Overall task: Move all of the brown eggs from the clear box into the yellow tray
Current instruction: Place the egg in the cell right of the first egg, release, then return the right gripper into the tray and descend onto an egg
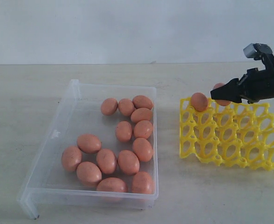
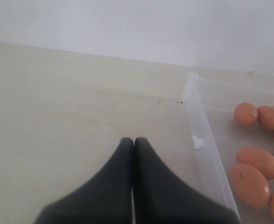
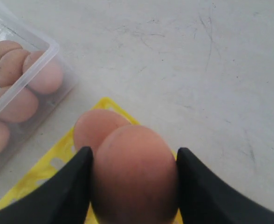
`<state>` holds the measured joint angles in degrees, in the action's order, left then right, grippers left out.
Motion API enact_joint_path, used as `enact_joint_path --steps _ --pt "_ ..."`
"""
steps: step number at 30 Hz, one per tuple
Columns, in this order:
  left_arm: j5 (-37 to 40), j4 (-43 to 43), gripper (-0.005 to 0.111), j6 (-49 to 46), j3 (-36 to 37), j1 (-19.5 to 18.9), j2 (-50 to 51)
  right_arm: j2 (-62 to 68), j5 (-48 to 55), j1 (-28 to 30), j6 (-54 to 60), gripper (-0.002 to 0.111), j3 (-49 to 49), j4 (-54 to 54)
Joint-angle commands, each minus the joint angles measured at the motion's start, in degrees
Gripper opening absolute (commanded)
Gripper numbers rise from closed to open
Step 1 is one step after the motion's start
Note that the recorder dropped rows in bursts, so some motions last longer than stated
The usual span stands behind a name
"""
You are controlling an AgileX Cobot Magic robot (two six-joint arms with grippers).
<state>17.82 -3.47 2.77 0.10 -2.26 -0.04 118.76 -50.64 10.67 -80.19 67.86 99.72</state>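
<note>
I have the right gripper clamped on one brown egg, hanging over the far edge of the yellow tray, just beside the tray's corner cup, where another egg already sits. Fourteen more eggs lie in the clear box near the tray. The left gripper is pressed closed on nothing, over the table on the side of the box away from the tray. I judge this to be the placing step, early in the task. Next I should lower the egg straight into an empty cup, clear of its seated neighbour, then part the jaws gently.
</note>
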Motion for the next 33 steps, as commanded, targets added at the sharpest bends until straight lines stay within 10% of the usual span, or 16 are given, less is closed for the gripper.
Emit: enact_joint_path --steps 1,8,15,33 --pt "-0.4 -0.13 -0.004 0.03 -0.1 0.16 0.04 -0.18 -0.24 0.06 -0.13 0.025 0.13 0.23" --pt "-0.4 -0.13 -0.004 0.03 -0.1 0.16 0.04 -0.18 1.53 0.06 0.13 0.026 0.13 -0.08" --pt "-0.4 -0.13 -0.004 0.03 -0.1 0.16 0.04 -0.18 1.36 0.06 0.13 0.054 0.13 -2.16" --pt "-0.4 -0.13 -0.004 0.03 -0.1 0.16 0.04 -1.69 -0.71 0.06 -3.16 0.051 0.24 -7.58"
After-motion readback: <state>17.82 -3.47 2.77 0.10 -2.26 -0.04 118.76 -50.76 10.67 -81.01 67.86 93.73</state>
